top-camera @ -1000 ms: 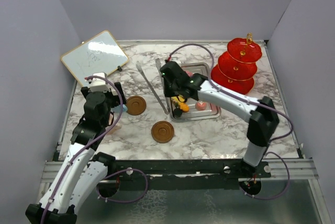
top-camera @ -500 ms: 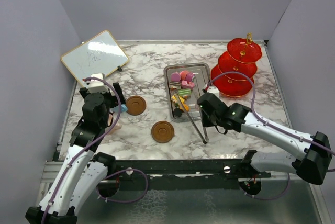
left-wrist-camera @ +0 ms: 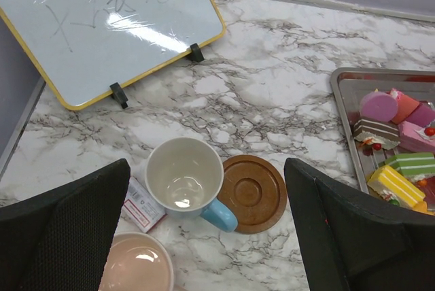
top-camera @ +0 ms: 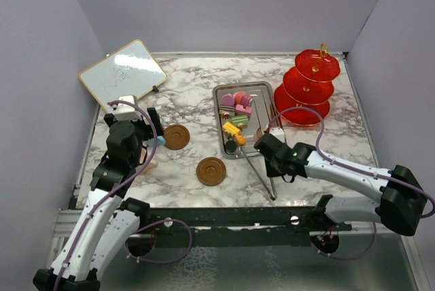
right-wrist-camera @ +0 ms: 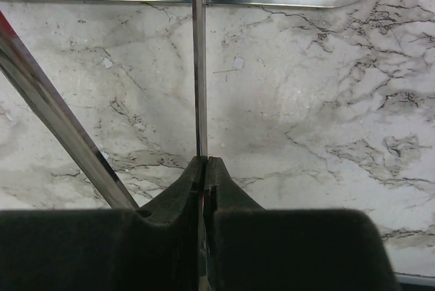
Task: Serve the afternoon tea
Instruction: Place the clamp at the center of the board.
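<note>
Left of the steel tray (left-wrist-camera: 350,94): two brown saucers (top-camera: 177,137) (top-camera: 211,170), one blue cup (left-wrist-camera: 185,179), one pink cup (left-wrist-camera: 136,270), one whiteboard (top-camera: 122,73), one small packet (left-wrist-camera: 143,206). On it, at least seven cake pieces (left-wrist-camera: 396,185); right of it, one red stand (top-camera: 307,87); at its near edge, one pair of tongs (right-wrist-camera: 198,66)

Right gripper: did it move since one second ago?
Yes. The right gripper, shut on the metal tongs, went from above the steel tray to just past its near rim.

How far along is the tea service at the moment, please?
Nothing looks served yet. The cakes lie in the tray and the stand looks bare. In hand: the right tool is shut on one arm of the tongs; the left tool hangs open over the blue cup. Left: cakes onto the stand, blue cup and pink cup onto the far saucer and near saucer.
</note>
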